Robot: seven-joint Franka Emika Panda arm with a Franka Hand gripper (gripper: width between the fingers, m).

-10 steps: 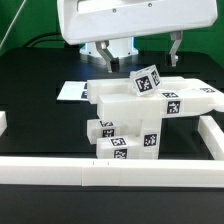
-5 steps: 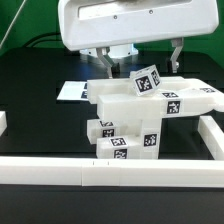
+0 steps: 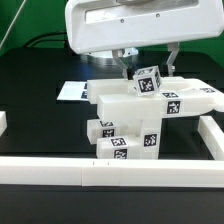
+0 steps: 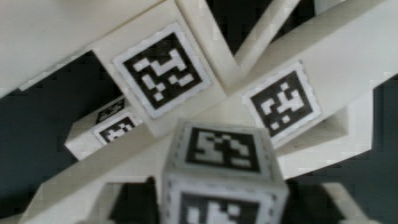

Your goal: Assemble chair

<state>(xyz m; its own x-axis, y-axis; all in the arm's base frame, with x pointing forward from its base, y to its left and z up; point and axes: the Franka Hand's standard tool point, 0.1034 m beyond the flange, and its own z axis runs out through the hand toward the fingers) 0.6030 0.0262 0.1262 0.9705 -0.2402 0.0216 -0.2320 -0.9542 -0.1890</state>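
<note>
Now white chair parts (image 3: 140, 118) stand stacked just to the exterior view's right of the marker board (image 3: 70, 90), a tilted leg block (image 3: 148, 80) topmost. Higher, also right of that board, hangs the gripper (image 3: 152, 60); clenched or released cannot be told.

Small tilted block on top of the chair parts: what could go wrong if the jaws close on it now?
1. The small block sits tilted, not square to the jaws. They may meet its edges instead of its flat faces, so it could twist or slip out.
2. The block seems to rest on the stacked chair parts, which stand loose on the table. A sideways push or an off-centre grip could shift or tip the stack.
</note>
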